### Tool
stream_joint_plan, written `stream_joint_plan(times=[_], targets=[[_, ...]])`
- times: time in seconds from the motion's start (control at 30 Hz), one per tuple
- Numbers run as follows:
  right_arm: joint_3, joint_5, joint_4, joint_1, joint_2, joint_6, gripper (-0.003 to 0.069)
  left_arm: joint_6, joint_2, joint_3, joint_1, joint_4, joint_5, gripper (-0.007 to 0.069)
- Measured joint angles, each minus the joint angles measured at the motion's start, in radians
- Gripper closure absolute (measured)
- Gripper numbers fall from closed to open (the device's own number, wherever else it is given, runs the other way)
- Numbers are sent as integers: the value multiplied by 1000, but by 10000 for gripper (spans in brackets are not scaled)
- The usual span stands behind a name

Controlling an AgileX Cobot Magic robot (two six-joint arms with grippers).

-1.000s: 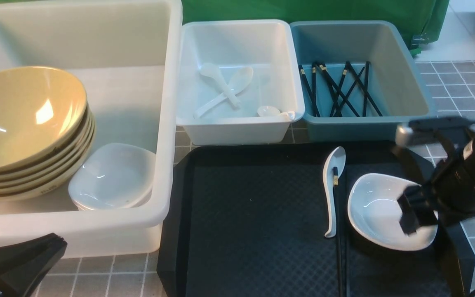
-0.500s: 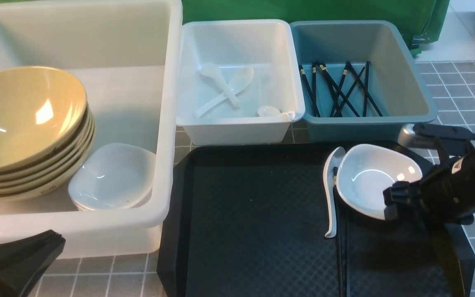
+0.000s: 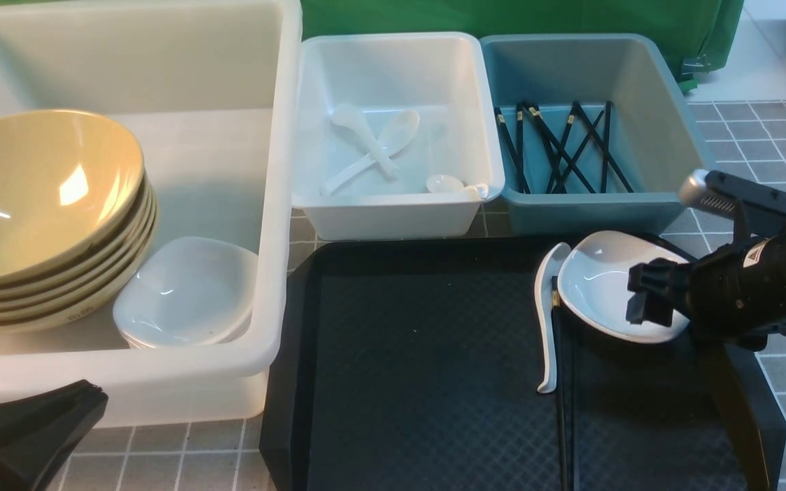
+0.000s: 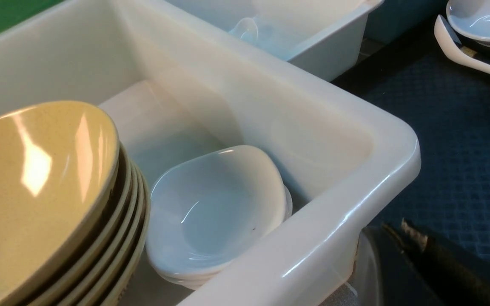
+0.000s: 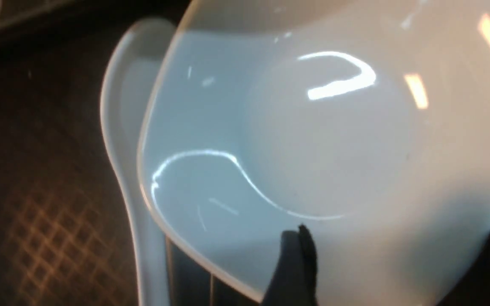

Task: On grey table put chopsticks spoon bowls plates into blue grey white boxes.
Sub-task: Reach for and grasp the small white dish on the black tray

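Observation:
My right gripper (image 3: 652, 303) is open at the near rim of a white plate (image 3: 598, 283), which sits tilted on the black tray's (image 3: 420, 368) right side. In the right wrist view the plate (image 5: 313, 127) fills the picture, one finger (image 5: 294, 263) inside it. A white spoon (image 3: 547, 320) and one black chopstick (image 3: 559, 382) lie on the tray beside the plate. The big whitish box (image 3: 277, 204) holds stacked yellowish bowls (image 3: 31, 198) and white plates (image 3: 188, 293). My left gripper (image 3: 89, 402) is shut and empty, high beside that box's near wall.
The white box (image 3: 393, 215) holds spoons (image 3: 372, 146). The blue-grey box (image 3: 584, 211) holds several chopsticks (image 3: 557, 146). Both stand just behind the tray. The grey table (image 3: 768, 136) shows at the right, and a green cloth hangs at the back.
My right gripper pushed the plate along the tray, back and left toward the spoon, tilting it. The left gripper stayed still.

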Motion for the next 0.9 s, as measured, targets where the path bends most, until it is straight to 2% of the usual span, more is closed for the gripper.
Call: stream_joint_plan(times=[0.27,0.57,0.7,0.73,0.77,0.8,0.87,0.9], targets=[[0,-49,0,0,34,113,97,0,0,0,0,0,0,633],[0,-149,18,0,102,110,116,0,0,0,0,0,0,633],[0,-173,19,0,103,5,303,0,0,0,0,9,0,633],[0,-165,19,0,100,-31,370,-2,0,0,0,11,0,633],[-1,-159,25,0,91,-84,476,-14,0,0,0,11,0,633],[-1,-159,26,0,89,-84,476,-21,0,0,0,11,-1,633],[-5,-140,41,1,50,-172,561,-69,-1,0,0,25,-11,633],[-7,-124,42,1,28,-207,575,-87,-3,0,0,40,-16,633]])
